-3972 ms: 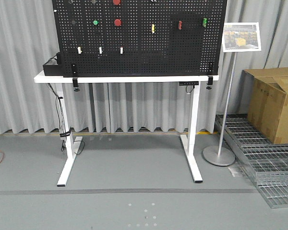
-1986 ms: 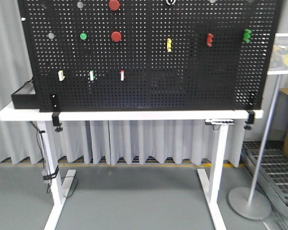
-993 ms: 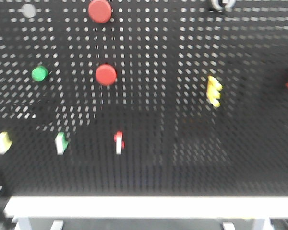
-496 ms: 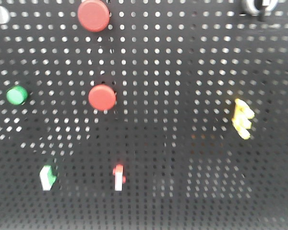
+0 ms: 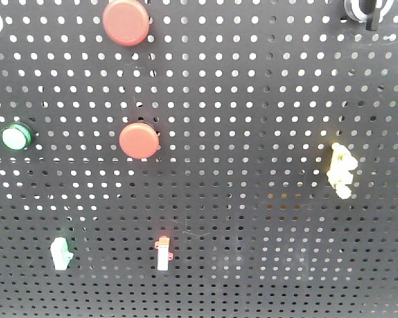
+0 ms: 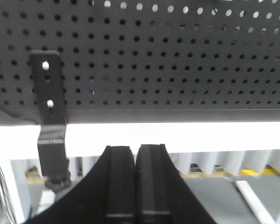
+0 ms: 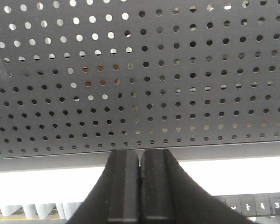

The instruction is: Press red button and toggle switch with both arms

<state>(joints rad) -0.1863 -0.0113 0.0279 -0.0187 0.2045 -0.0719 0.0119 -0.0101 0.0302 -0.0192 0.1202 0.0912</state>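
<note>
The red button (image 5: 125, 22), large, round and flat-faced, sits on the black pegboard (image 5: 252, 132) at the top left of the front view. The toggle switch (image 5: 365, 8), black with a silvery ring, is at the top right corner, cut by the frame edge. Neither gripper shows in the front view. In the left wrist view my left gripper (image 6: 136, 148) is shut and empty, pointing at the board's lower edge. In the right wrist view my right gripper (image 7: 139, 153) is likewise shut and empty, below the board's lower rows of holes.
A smaller red button (image 5: 138, 140) sits below the large one. A green button (image 5: 16, 136), a yellow part (image 5: 341, 171), a red-tipped white rocker (image 5: 162, 252) and a green-tipped rocker (image 5: 60, 253) are also on the board. A black clamp bracket (image 6: 51, 121) grips the white tabletop edge (image 6: 177, 135).
The front view has closed in on the pegboard: table and floor have dropped out of sight, and the buttons appear sharper than half a second ago.
</note>
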